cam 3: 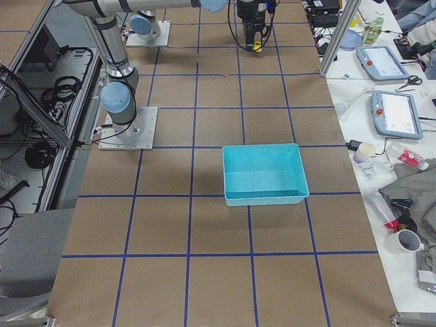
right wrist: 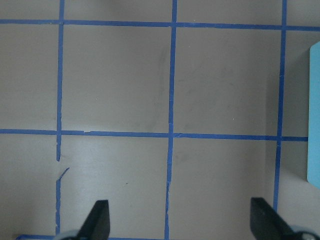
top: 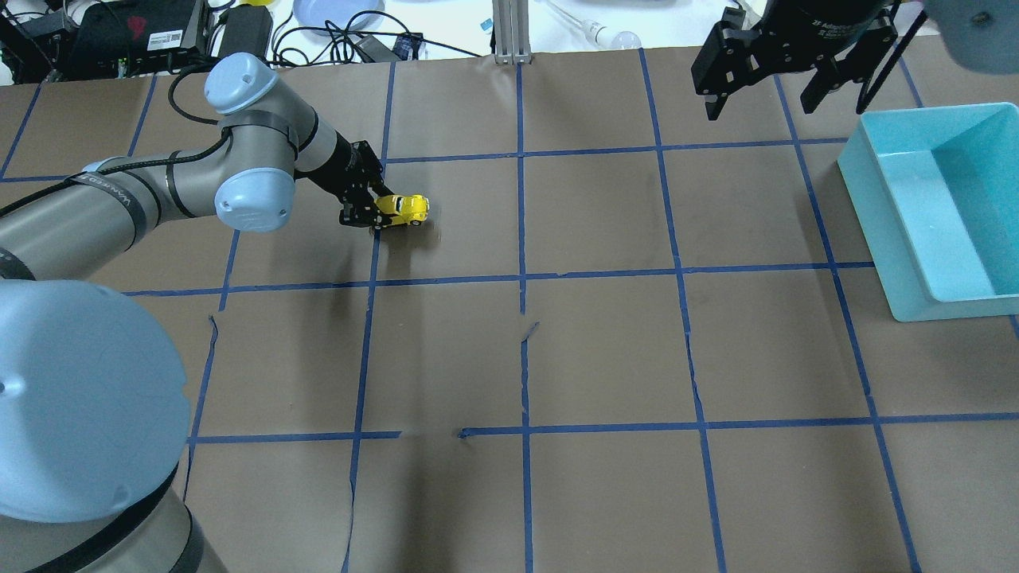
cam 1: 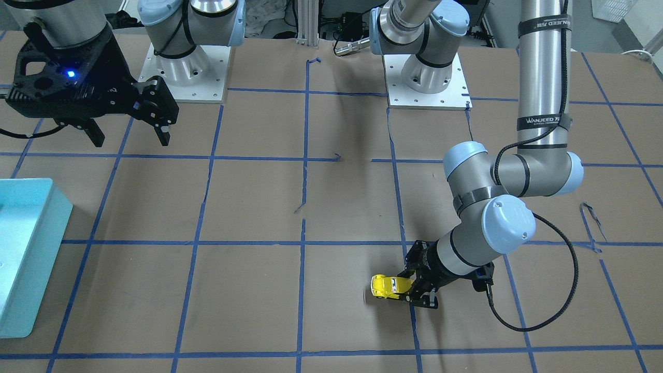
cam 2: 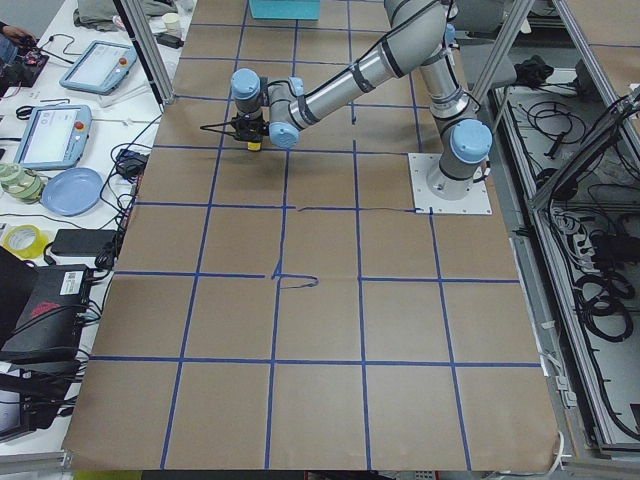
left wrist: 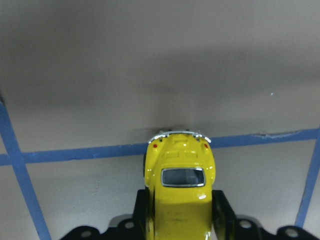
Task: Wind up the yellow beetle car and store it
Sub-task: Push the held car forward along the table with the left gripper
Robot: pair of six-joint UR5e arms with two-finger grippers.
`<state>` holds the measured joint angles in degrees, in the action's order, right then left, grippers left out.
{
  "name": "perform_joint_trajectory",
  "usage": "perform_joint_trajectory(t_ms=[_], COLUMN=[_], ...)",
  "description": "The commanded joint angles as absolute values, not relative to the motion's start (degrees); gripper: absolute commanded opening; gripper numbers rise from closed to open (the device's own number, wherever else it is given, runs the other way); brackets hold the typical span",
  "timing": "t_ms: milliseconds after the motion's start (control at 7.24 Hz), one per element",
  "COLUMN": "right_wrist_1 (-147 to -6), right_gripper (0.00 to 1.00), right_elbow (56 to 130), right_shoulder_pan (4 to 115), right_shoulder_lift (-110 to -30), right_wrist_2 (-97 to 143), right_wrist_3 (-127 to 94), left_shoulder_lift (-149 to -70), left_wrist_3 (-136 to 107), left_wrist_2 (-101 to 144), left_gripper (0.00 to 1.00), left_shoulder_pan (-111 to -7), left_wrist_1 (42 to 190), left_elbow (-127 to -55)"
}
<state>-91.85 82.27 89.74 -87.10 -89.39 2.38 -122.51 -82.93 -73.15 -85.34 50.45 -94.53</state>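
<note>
The yellow beetle car (cam 1: 385, 286) is held low over the brown table, on the robot's left side. My left gripper (cam 1: 409, 289) is shut on its sides, and the car's rear sticks out beyond the fingers. In the overhead view the car (top: 403, 210) and left gripper (top: 374, 213) sit by a blue tape line. The left wrist view shows the car (left wrist: 181, 190) between the two fingers (left wrist: 223, 212). My right gripper (top: 768, 91) is open and empty, high above the table beside the teal bin (top: 899, 239); its fingertips (right wrist: 100, 217) are wide apart in the right wrist view.
The teal bin (cam 1: 49, 233) stands on the table on the robot's right; it also shows in the exterior right view (cam 3: 264, 197). The two arm bases (cam 1: 426, 83) stand at the table's robot side. Blue tape lines grid the brown paper.
</note>
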Motion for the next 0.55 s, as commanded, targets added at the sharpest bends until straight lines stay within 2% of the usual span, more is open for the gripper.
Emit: perform_joint_trajectory(t_ms=[0, 414], right_wrist_1=[-91.76, -91.85], right_gripper=[1.00, 1.00], right_elbow=[82.27, 82.27], right_shoulder_pan=[89.74, 89.74], right_shoulder_lift=[-87.10, -87.10], right_wrist_2=[-89.38, -89.38], right_wrist_3=[2.37, 2.46], left_shoulder_lift=[-123.31, -123.66], left_wrist_3=[-83.06, -83.32], left_wrist_2=[-73.92, -80.32], left_gripper=[0.00, 0.00], left_shoulder_pan=[-84.99, -84.12], left_wrist_1=[50.45, 50.45], left_elbow=[-94.22, -93.43])
